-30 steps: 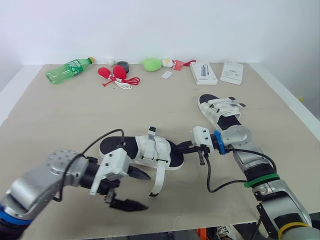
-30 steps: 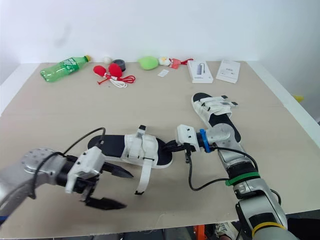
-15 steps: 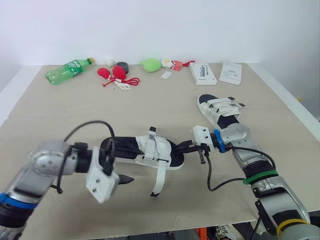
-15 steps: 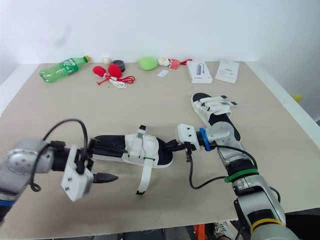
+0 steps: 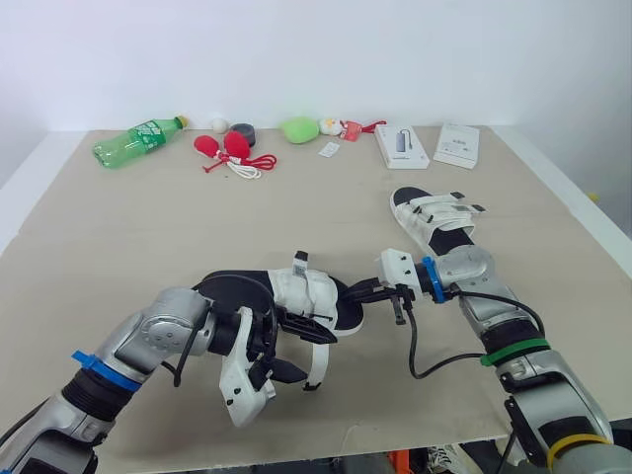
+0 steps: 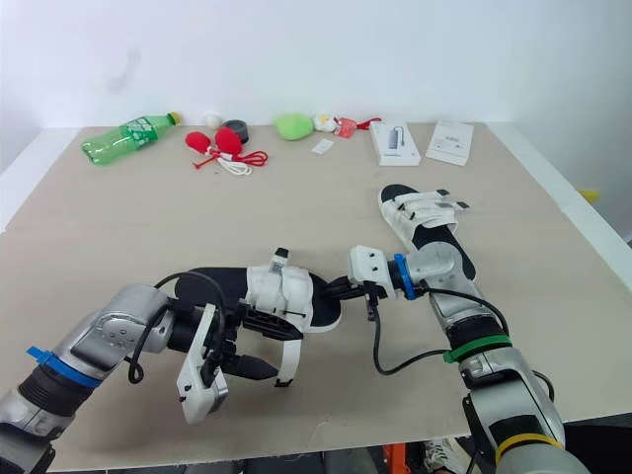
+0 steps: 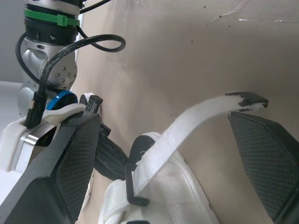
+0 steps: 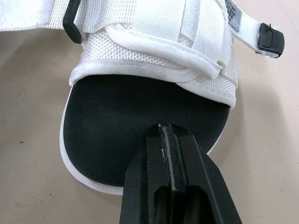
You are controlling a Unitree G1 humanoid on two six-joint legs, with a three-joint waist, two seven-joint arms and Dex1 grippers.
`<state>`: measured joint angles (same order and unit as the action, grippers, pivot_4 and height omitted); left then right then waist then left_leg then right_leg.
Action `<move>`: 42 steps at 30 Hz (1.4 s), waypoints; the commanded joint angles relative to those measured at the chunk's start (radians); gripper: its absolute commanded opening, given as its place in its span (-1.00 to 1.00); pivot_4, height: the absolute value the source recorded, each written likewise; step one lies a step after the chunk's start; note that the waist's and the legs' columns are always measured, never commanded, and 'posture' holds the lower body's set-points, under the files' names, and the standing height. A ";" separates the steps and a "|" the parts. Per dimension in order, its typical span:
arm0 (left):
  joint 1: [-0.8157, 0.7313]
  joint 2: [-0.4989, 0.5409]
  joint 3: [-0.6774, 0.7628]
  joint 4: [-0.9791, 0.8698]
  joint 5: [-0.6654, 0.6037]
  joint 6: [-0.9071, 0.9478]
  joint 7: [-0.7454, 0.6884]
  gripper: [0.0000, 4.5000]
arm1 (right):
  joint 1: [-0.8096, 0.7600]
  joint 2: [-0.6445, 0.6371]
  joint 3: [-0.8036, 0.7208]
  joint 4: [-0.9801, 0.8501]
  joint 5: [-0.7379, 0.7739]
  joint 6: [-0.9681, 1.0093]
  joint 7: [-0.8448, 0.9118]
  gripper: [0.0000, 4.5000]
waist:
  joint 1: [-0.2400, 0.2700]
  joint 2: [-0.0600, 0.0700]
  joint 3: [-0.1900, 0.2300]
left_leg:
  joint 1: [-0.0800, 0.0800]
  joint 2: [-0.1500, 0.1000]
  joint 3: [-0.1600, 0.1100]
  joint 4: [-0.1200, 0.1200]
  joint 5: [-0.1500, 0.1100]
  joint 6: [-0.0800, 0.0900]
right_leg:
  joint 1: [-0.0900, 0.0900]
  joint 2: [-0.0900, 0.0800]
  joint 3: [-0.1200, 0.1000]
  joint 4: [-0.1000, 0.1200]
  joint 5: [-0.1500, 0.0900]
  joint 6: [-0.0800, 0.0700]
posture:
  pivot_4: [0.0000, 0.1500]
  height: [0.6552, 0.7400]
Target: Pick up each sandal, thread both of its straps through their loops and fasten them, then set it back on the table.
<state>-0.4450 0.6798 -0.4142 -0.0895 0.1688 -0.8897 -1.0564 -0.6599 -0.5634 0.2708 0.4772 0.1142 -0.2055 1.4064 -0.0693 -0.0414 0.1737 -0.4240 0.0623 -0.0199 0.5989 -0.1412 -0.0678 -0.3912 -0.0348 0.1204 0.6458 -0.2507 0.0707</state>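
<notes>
The near white sandal point(image 5: 286, 299) with a black footbed lies mid-table, its toe pointing right. One loose strap point(image 5: 317, 357) hangs off it toward the table's front edge. My left gripper point(image 5: 294, 352) is open, its fingers either side of that strap; in the left wrist view the strap point(image 7: 196, 123) runs between the two wide-apart fingers point(image 7: 70, 163). My right gripper point(image 5: 369, 289) is shut, its tips resting on the toe of the footbed point(image 8: 140, 112). The second sandal point(image 5: 434, 221) lies to the right and farther back, straps lying across it.
Along the far edge sit a green bottle point(image 5: 133, 138), red items with a cord point(image 5: 227, 148), a black roll point(image 5: 242, 129), a green plush point(image 5: 298, 127) and two white boxes point(image 5: 402, 144) point(image 5: 457, 143). The table's front edge point(image 5: 296, 446) runs just below my left arm.
My left gripper has swung right and turned, coming from the bare table in front of the sandal to straddle the loose strap. The right gripper and both sandals have stayed put.
</notes>
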 commanded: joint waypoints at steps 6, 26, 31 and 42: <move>-0.048 0.020 -0.067 -0.005 -0.030 0.032 -0.018 -0.12 | 0.065 -0.036 0.034 0.002 -0.063 0.052 -0.012 -1.00 | 0.011 0.001 0.000 | 0.000 0.000 0.000 0.000 0.000 0.000 | 0.000 0.000 0.000 0.000 0.000 0.001 | 1.00 1.00; -0.019 0.001 0.011 -0.091 -0.271 0.392 -0.001 -0.99 | 0.057 -0.026 0.042 0.011 -0.068 0.047 -0.012 -1.00 | 0.015 0.001 -0.001 | 0.000 0.000 0.000 0.000 0.000 0.000 | 0.000 0.000 0.000 0.000 0.000 0.001 | 1.00 1.00; 0.016 0.077 0.099 -0.230 -0.662 0.905 -0.042 -0.99 | 0.055 -0.030 0.039 0.016 -0.068 0.045 -0.013 -1.00 | 0.015 0.001 -0.001 | 0.000 0.001 -0.001 0.000 0.000 0.001 | 0.000 0.001 -0.001 0.001 0.000 0.001 | 1.00 1.00; -0.089 0.089 0.270 -0.102 -1.135 1.587 -0.001 -0.99 | 0.029 -0.017 0.040 0.047 -0.073 0.034 -0.025 -1.00 | 0.014 0.001 0.000 | 0.001 0.001 -0.003 0.001 0.000 0.000 | -0.001 0.002 -0.002 0.002 0.000 0.001 | 1.00 1.00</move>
<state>-0.4862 0.7657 -0.1992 -0.2157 -0.9473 0.6430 -1.0480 -0.6549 -0.5681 0.2735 0.4545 0.1141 -0.1843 1.3890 -0.0551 -0.0403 0.1739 -0.4234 0.0632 -0.0232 0.5997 -0.1414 -0.0673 -0.3921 -0.0320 0.1178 0.6476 -0.2511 0.0713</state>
